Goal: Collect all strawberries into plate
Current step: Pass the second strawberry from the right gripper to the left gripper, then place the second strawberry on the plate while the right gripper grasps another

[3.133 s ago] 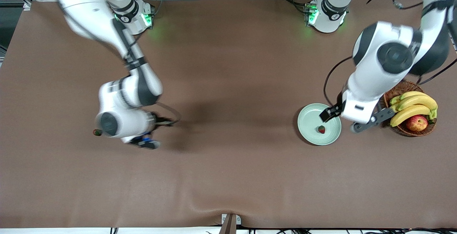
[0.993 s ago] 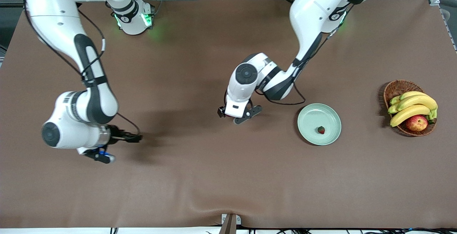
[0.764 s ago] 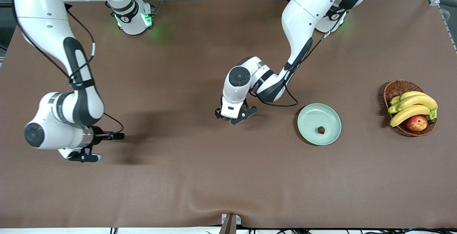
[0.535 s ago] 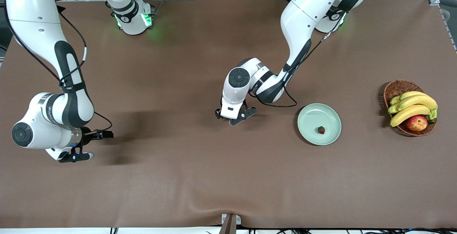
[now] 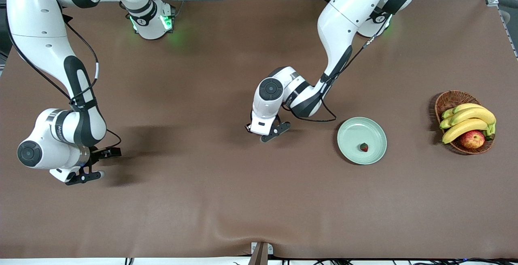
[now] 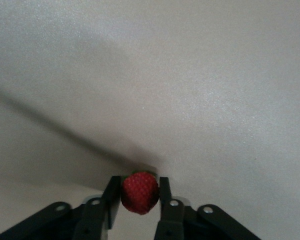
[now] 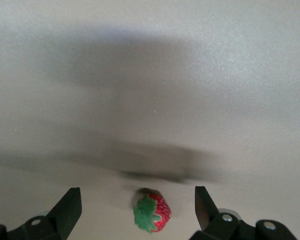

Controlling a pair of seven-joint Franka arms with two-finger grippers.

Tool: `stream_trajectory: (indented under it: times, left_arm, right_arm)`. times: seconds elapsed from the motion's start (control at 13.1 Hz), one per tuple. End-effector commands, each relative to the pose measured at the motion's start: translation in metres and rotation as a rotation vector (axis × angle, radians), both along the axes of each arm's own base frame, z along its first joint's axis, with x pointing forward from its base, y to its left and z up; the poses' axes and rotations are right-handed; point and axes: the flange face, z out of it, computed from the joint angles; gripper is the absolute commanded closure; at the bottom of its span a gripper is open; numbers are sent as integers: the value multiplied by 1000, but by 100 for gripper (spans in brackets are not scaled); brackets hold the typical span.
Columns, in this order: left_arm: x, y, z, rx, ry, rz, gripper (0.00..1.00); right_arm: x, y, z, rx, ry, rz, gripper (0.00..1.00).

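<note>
Brown cloth covered the whole table (image 5: pixel 226 200), and most of it lay bare around my two grippers. My left gripper (image 6: pixel 139 197) was down at the cloth near the table's middle, toward the right arm's end from the plate (image 5: pixel 352 129), and its fingers (image 6: pixel 111 200) were clamped on a red strawberry (image 6: pixel 139 192); from the front camera that berry was hidden under the wrist, and only my left wrist view showed it, its green cap barely peeking out between the pads. My right gripper (image 7: pixel 137 210) was low at the right arm's end of the table, its fingers (image 7: pixel 69 207) spread wide with a second strawberry (image 7: pixel 152 215) lying on the cloth between them, untouched by either one; the front camera could not see this berry either, since my forearm covered it. In both wrist views the finger bases were cut off by the frame edge. A third strawberry (image 5: pixel 364 147) sat in the pale green plate, off its centre on the part nearer the front camera. A wicker basket (image 5: pixel 448 100) with bananas (image 5: pixel 469 119) and an apple (image 5: pixel 472 139) stood a short way from the plate, at the left arm's end of the table and close to that edge. Between my left gripper and the plate the cloth was open, and a wide stretch of it separated my two grippers.
</note>
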Motion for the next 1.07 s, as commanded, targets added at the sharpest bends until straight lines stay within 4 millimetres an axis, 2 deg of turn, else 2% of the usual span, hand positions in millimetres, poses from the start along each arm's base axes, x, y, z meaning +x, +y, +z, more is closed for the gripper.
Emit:
stream_trajectory:
  times: [0.0,0.08,0.15,0.31,0.38,0.53,0.69,0.84,0.99]
  left_arm:
    - [8,5,6,8,-13,-6,100]
    - [18,16,19,20,-10,10,100]
    - [34,36,46,45,1,34,100]
    - [55,77,102,105,29,-7,100]
    - [63,105,122,140,60,-41,100]
    - [72,169,138,193,124,-154,100]
    - [77,232,129,215,177,-222,100]
    - [82,290,104,221,236,-281,100]
    - [85,326,77,253,260,-304,100]
  right_arm:
    - [-3,-11,-11,5,7,32,0]
    - [-4,-13,-12,6,10,33,0]
    - [-8,-13,-16,8,21,33,0]
    - [-10,-10,-18,10,34,37,13]
    - [-11,-10,-19,10,36,37,20]
    - [-11,-11,-19,7,37,47,29]
    - [-12,-12,-20,15,42,99,43]
    - [-13,-15,-20,16,43,101,46]
    - [-14,-15,-21,19,54,101,46]
